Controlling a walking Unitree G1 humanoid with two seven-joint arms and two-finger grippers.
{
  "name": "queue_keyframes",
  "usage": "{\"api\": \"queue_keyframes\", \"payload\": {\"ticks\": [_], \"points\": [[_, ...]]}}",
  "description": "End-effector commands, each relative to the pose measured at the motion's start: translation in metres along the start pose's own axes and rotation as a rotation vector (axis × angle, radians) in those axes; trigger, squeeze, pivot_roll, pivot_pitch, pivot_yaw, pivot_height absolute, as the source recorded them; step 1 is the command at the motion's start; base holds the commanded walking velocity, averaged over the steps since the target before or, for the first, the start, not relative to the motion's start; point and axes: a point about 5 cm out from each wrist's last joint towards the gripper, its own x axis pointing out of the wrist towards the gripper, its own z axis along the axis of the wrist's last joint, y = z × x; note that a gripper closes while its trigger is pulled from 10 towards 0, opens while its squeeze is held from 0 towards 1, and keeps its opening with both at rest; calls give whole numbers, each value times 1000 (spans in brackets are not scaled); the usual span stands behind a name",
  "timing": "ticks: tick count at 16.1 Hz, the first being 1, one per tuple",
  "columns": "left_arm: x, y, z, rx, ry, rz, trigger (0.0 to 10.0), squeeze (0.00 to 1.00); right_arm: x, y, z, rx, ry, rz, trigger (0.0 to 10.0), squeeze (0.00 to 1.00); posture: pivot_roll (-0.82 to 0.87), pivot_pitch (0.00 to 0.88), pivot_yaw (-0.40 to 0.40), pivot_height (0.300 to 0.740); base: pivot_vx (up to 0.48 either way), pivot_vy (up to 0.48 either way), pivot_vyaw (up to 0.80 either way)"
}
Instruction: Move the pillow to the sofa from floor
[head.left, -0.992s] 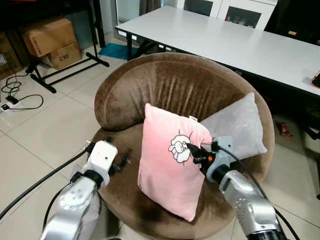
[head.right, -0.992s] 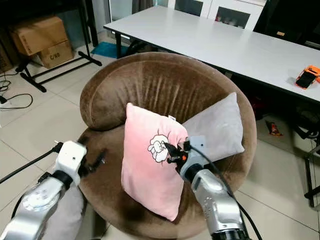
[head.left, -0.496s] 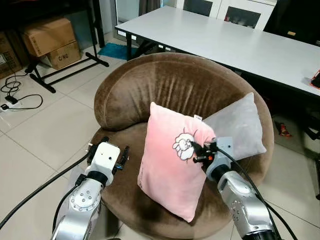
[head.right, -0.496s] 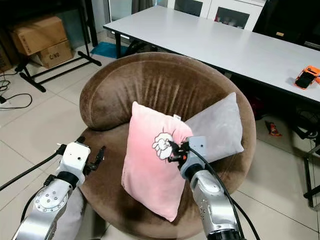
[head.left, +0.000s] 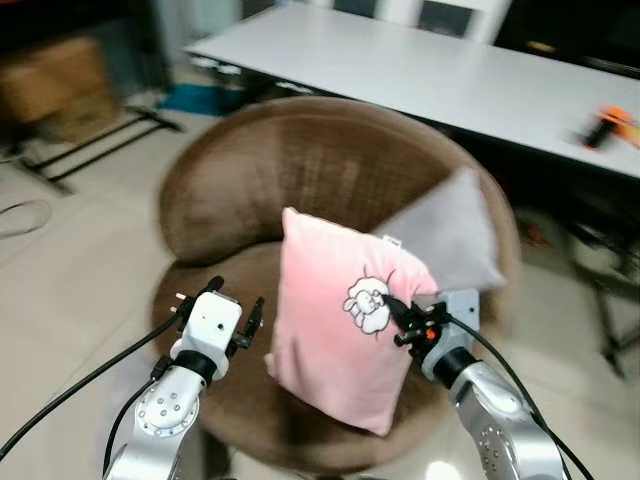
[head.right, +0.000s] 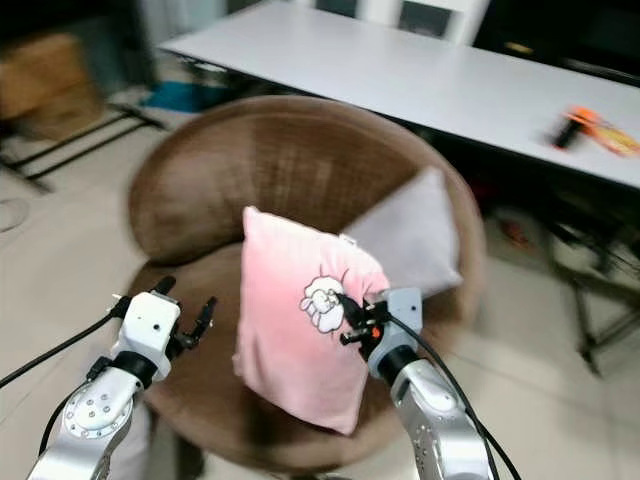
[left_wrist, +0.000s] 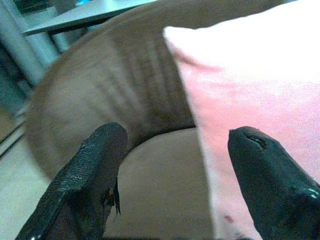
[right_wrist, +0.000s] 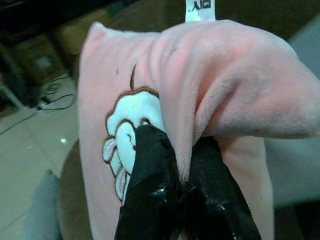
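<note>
The pink pillow (head.left: 345, 320) stands upright over the seat of the round brown sofa (head.left: 330, 170), its lower corner down near the front of the seat. It has a white cartoon patch (head.left: 367, 305) on its face and a small white tag (right_wrist: 200, 10) at its top edge. My right gripper (head.left: 400, 318) has a fold of the pillow's right edge pinched tight between its two black fingers (right_wrist: 150, 185), just beside the patch, so the fabric bunches up around them.

My left gripper (head.left: 222, 300) hangs over the left side of the seat, just beside the pillow's left edge. Its fingers (left_wrist: 95, 170) are spread wide with nothing between them; I cannot tell whether one is brushing the pillow.

Behind the pink pillow a grey cushion (head.left: 445, 235) leans against the sofa's back on the right side. Beyond the sofa is a long white table (head.left: 420, 70) with an orange thing (head.left: 608, 122) lying near its right end. The floor (head.left: 60, 260) around the sofa is pale tile, and the head views are blurred.
</note>
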Motion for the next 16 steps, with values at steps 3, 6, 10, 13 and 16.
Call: {"api": "queue_keyframes", "payload": {"ticks": [3,6,10,13,16], "points": [[-1,-5,5,-11,-26,-15,10000,0,3,0,10,-18,-25,-2,10000,0,83,0,-85,740,0,0,-421],[-6,-6,2,-24,-5,-10,10000,0,0,1,8,-27,-2,14,10000,0,84,0,-91,740,0,0,-146],[-10,-2,2,-7,-6,-15,10000,0,-13,-3,1,2,12,-33,10000,0,73,0,-74,740,0,0,-764],[-9,-6,3,2,-8,-59,10000,0,-21,-3,-2,27,12,-60,10000,0,56,0,-58,740,0,0,-769],[-6,-9,4,6,-12,-82,10000,0,-24,-3,-2,29,11,-74,10000,0,42,0,-42,740,0,0,-769]]}}
